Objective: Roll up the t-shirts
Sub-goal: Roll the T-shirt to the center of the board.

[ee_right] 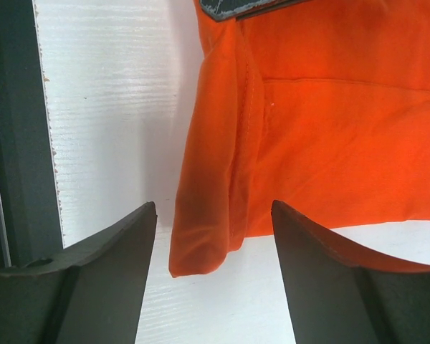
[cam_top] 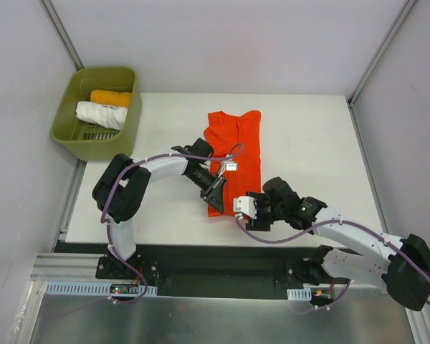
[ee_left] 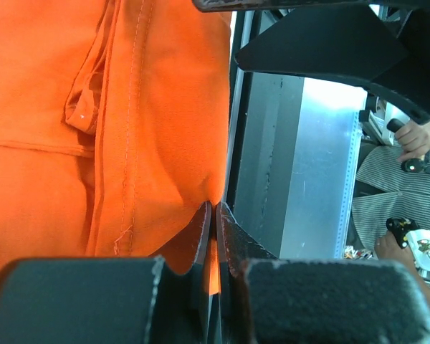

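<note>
An orange t-shirt (cam_top: 236,143) lies folded in a strip on the white table (cam_top: 308,143), not yet rolled. Left jaws clench its near hem; right jaws gape around the other near corner. 2 rolled ones, a white t-shirt (cam_top: 100,115) and a yellow t-shirt (cam_top: 111,97), sit in a green basket (cam_top: 104,70).

Seen from above, the left gripper (cam_top: 213,190) covers the near left edge of the red-orange t-shirt (cam_top: 238,140), so the cloth under it is hidden. In the left wrist view the shirt runs off the top and left edges, and in the right wrist view it is cut by the top and right edges. In the green basket (cam_top: 66,133), far left, the white t-shirt (cam_top: 100,115) and the yellow-orange t-shirt (cam_top: 111,97) lie partly behind the wall, too small to show sleeves or seams.
</note>
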### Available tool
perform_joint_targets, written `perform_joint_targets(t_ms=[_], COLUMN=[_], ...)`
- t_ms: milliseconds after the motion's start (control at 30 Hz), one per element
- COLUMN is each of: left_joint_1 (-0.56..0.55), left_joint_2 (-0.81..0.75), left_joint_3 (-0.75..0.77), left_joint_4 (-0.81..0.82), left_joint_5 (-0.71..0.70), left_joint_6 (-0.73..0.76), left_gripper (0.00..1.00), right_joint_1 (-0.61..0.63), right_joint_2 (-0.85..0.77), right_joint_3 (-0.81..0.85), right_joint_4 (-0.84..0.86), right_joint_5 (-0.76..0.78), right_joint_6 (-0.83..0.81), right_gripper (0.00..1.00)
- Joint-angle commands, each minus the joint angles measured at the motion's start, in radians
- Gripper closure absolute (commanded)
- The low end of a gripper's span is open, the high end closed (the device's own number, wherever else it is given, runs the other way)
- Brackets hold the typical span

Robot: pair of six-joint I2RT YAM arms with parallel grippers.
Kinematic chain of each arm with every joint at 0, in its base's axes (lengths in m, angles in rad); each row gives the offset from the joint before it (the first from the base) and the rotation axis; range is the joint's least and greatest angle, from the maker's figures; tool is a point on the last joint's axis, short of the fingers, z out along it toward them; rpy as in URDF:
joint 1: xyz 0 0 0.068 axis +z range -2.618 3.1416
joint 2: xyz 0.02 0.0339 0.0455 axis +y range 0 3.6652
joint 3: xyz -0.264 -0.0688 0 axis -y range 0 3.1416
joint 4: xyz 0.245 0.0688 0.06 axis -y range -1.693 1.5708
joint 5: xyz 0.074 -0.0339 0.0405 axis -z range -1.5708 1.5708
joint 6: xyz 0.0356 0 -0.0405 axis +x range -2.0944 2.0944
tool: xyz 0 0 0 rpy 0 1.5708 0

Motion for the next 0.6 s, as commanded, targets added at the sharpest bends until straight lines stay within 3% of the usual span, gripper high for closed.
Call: perform_joint_targets(t_ms=[0, 300, 400, 433, 567], left_joint_1=[0.012, 0.03, 0.036, 0.038, 0.05], left_joint_2=[-0.001, -0.004, -0.01, -0.012, -0.028], left_joint_3=[0.007, 0.001, -0.007, -0.012, -0.019], left_joint_4=[-0.002, 0.008, 0.015, 0.013, 0.016], left_joint_5=[0.062, 0.08, 0.077, 0.076, 0.045], left_joint_6=[-0.016, -0.033, -0.033, -0.034, -0.039], left_gripper=[1.0, 1.0, 1.0, 1.0, 1.0], right_joint_1=[0.008, 0.008, 0.01, 0.01, 0.01], right_joint_2=[0.02, 0.126, 0.147, 0.151, 0.167], right_joint_3=[0.03, 0.001, -0.002, -0.001, 0.006], right_joint_4=[-0.003, 0.098, 0.109, 0.113, 0.1], right_joint_5=[-0.034, -0.004, 0.001, 0.013, 0.016], right_joint_6=[-0.012, -0.012, -0.018, -0.013, -0.03], right_gripper=[0.31, 0.34, 0.48, 0.58, 0.82])
